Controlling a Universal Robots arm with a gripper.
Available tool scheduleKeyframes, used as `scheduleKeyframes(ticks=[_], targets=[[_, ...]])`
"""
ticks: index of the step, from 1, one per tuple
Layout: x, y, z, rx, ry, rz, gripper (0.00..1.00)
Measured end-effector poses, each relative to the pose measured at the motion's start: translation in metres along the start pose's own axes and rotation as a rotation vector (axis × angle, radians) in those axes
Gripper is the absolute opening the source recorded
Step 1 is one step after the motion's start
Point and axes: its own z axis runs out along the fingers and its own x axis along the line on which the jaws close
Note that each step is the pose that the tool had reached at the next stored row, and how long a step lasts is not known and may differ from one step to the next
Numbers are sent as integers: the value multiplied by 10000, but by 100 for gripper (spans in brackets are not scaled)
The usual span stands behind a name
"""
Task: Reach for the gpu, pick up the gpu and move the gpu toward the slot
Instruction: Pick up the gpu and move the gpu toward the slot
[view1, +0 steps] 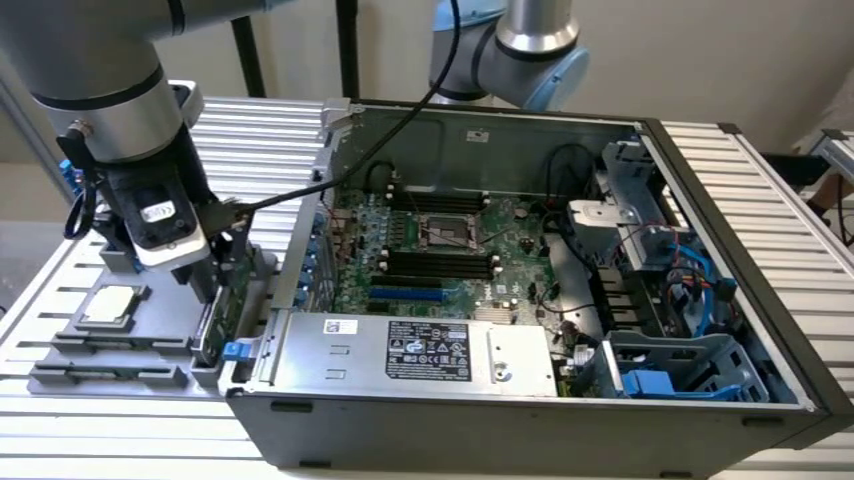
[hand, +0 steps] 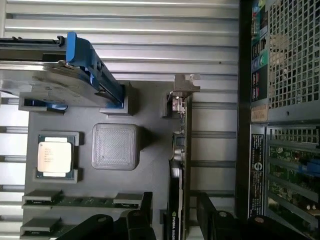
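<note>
My open claw (hand: 175, 200) straddles the gpu (hand: 179, 145). The card stands edge-on in a grey tray (hand: 150, 165).

Bright, even light glares on the ribbed table (view1: 781, 190); soft shadows fill the computer case (view1: 534, 432).

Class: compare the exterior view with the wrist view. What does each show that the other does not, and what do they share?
Exterior view: inside the open case, the motherboard and power supply, plus the arm. Wrist view: the hard drive with blue rails, a grey block and the case's rear grille. Shared: the gpu standing on edge in the grey tray, the processor chip, and the open gripper straddling the gpu.
</note>
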Motion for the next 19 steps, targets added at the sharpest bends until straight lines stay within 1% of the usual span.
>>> scheduleKeyframes(ticks=[6,12,16,19], targets=[[-60,-7,109,1,-10,125,48],[-59,0,213,18,0,212,48],[-57,18,273,42,2,375,48],[-55,39,307,83,19,448,48]])
